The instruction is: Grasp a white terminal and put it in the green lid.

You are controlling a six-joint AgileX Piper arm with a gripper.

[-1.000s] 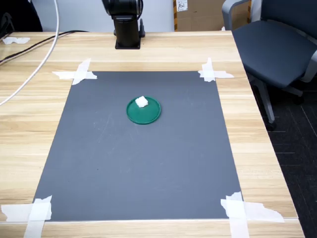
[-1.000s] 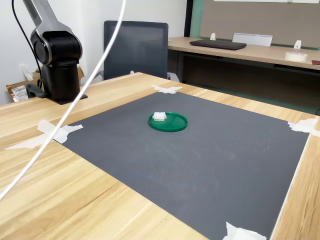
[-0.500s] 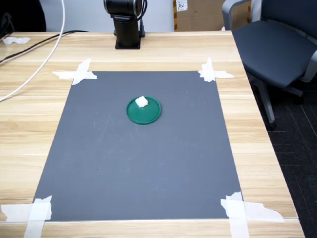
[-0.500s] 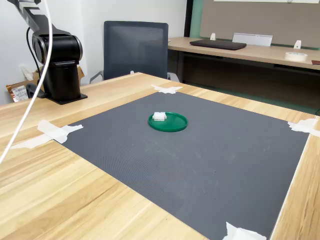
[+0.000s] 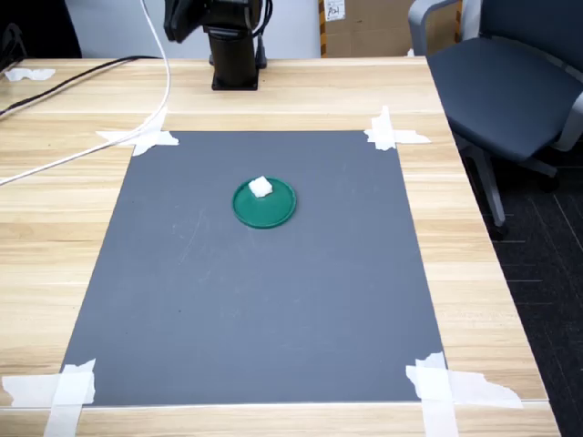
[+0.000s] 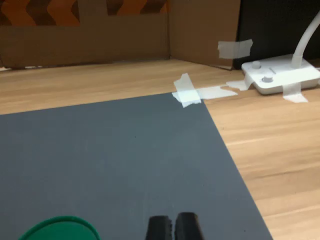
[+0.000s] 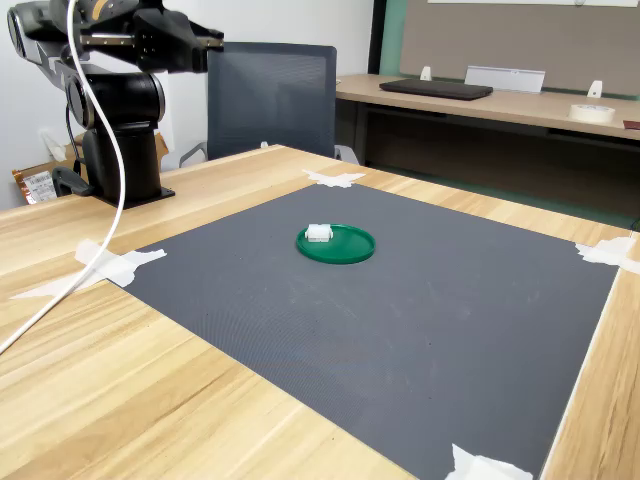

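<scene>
Two dark fingertips (image 6: 160, 227) show at the edge of the wrist view, pressed nearly together with only a thin slit between them and nothing held. The gripper (image 7: 205, 42) is raised well above the table near the arm's base (image 7: 122, 150), at the second exterior view's left, with empty air under it.

Going left to right in the first exterior view: a white cable (image 5: 91, 150) lies across the wooden table (image 5: 55, 228) toward its left edge, crossing a white tape strip (image 5: 141, 137) that pins the far left corner of the dark grey mat (image 5: 255, 309). More tape holds the mat's other three corners. A little toward the far side of the mat's middle sits the green lid (image 5: 265, 203) — flat, round, rim up. The white terminal (image 5: 260, 188) rests inside it, close against the rim on the side toward the arm's base; the second exterior view shows the same, the terminal (image 7: 319, 233) at the lid's (image 7: 337, 245) left rim. To the right, off the table's edge, stands a grey office chair (image 5: 510, 82).

In the wrist view a curved sliver of the lid (image 6: 60, 229) is just beside the fingertips, over the mat. Beyond the mat's taped corner, a white rounded device (image 6: 280, 77) with a cable is taped to the wood — well apart from the lid.
</scene>
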